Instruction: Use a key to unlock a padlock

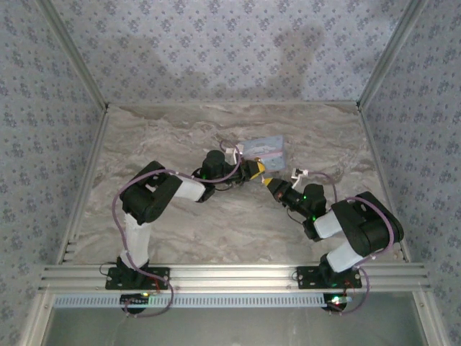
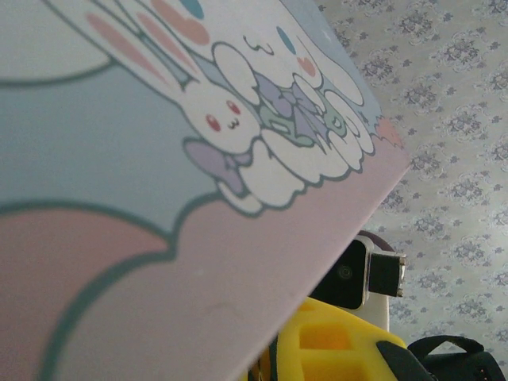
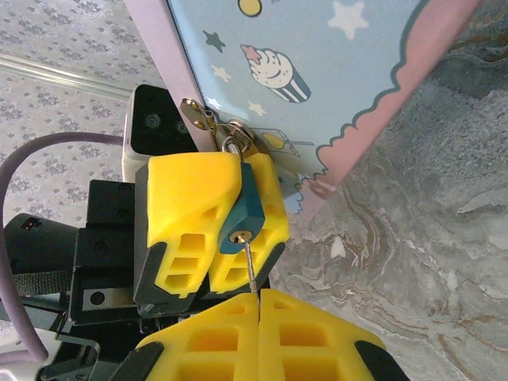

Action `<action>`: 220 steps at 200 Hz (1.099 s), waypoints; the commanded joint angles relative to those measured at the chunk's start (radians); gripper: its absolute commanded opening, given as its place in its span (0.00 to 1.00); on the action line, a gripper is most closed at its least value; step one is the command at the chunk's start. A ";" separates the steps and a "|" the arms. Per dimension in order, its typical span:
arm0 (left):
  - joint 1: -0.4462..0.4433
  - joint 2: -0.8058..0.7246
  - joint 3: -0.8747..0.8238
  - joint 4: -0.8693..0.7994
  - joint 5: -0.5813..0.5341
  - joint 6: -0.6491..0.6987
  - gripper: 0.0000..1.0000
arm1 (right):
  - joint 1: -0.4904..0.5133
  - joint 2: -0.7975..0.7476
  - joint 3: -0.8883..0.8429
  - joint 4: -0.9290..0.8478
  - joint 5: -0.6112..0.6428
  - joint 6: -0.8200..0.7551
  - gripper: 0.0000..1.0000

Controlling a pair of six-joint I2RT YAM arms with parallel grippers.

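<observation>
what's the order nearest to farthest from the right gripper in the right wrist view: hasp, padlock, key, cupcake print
1. key, pinched in the right gripper, bottom centre
2. padlock, just above the key
3. hasp, higher, at the tin's edge
4. cupcake print, top, on the tin

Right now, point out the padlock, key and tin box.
padlock [image 3: 244, 208]: right wrist view, its dark body.
key [image 3: 249, 268]: right wrist view, its thin shank.
tin box [image 3: 341, 87]: right wrist view, blue face.

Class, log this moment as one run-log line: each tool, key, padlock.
left tool shut on padlock | right tool shut on key | key tip at keyhole | padlock by tin hasp
</observation>
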 commanded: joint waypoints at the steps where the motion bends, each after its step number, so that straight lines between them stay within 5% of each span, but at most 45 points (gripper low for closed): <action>1: 0.000 -0.004 0.007 0.089 0.027 0.002 0.00 | -0.006 -0.002 0.030 0.037 0.005 0.011 0.00; 183: -0.024 0.001 0.015 0.129 0.049 -0.015 0.00 | -0.007 -0.028 0.063 0.006 0.067 0.118 0.00; 220: -0.027 -0.001 0.015 0.135 0.053 -0.016 0.00 | -0.002 -0.098 0.096 -0.129 0.078 0.140 0.00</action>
